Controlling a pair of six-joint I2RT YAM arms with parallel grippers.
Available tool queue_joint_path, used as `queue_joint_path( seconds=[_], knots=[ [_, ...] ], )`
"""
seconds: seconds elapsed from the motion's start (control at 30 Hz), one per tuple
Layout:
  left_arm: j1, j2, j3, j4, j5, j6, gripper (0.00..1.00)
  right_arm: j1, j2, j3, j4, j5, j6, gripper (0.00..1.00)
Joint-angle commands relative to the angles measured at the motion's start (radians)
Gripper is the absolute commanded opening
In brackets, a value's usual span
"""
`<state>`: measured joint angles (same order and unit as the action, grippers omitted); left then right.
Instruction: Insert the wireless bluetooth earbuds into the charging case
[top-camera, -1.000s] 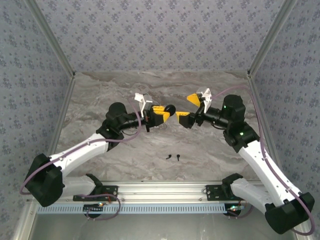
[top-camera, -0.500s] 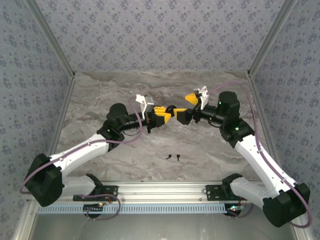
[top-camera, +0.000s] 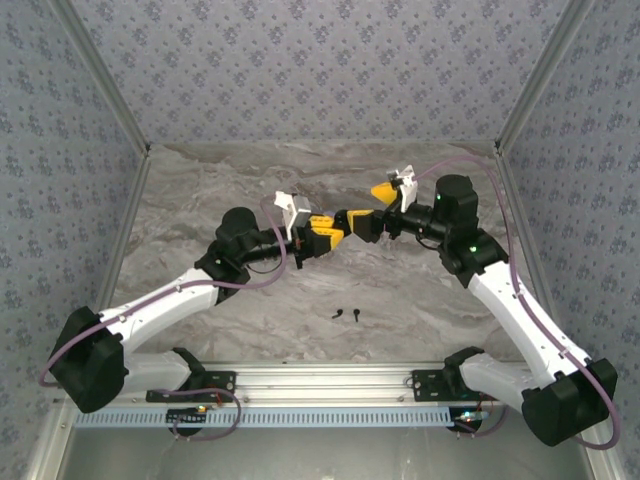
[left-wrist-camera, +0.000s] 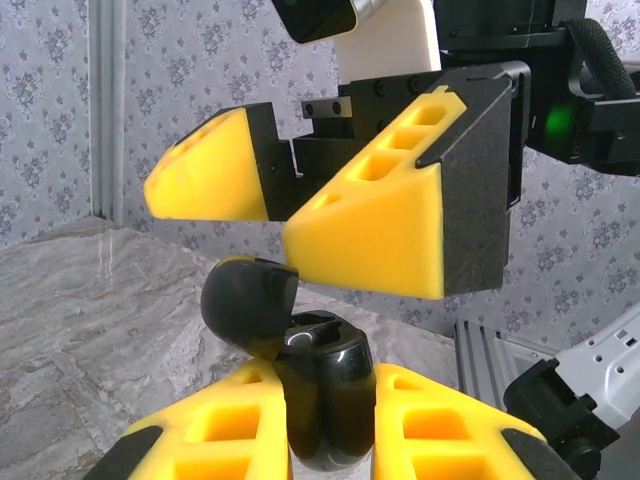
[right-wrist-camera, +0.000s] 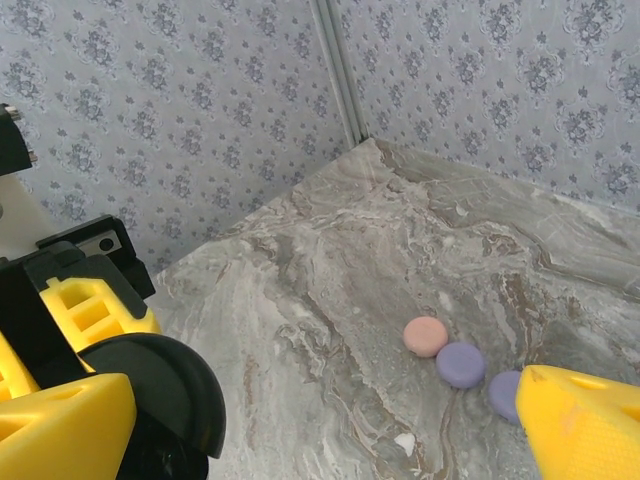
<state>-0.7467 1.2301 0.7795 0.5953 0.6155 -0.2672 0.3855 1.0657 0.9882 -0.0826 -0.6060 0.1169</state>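
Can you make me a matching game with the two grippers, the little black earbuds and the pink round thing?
Things:
1. left gripper
2. right gripper
3. black earbuds
4. pink round case

Places and states:
A. on the table, beside a lilac case
B. shut on the black case
C. loose on the table, between the two arms
D. open

Pairs: 1-B, 2-D, 3-C, 4-A
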Motion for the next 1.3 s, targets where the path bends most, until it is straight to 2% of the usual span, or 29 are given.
queue_joint_path(
  seconds=[0.0,0.4,0.8,1.27],
  knots=[
    [-0.012,-0.029,0.048,-0.001,0.017,0.032,0.0,-0.01,0.008,0.05,-0.037,0.012,0.012,1.0],
    [-0.035,-0.027,0.058,-0.052,-0.019,0.093,0.0,-0.023,-0.026,0.09,-0.14,0.002,0.012,1.0],
    [-0.037,-0.031,0.051,-0.04,-0.035,0.084,0.0,-0.023,-0.026,-0.001,-0.112,-0.052,0.008,1.0],
    [-0.039,-0.037,0.053,-0.035,-0.03,0.081,0.0,-0.023,0.047,0.027,-0.111,-0.032,0.036,1.0]
  ],
)
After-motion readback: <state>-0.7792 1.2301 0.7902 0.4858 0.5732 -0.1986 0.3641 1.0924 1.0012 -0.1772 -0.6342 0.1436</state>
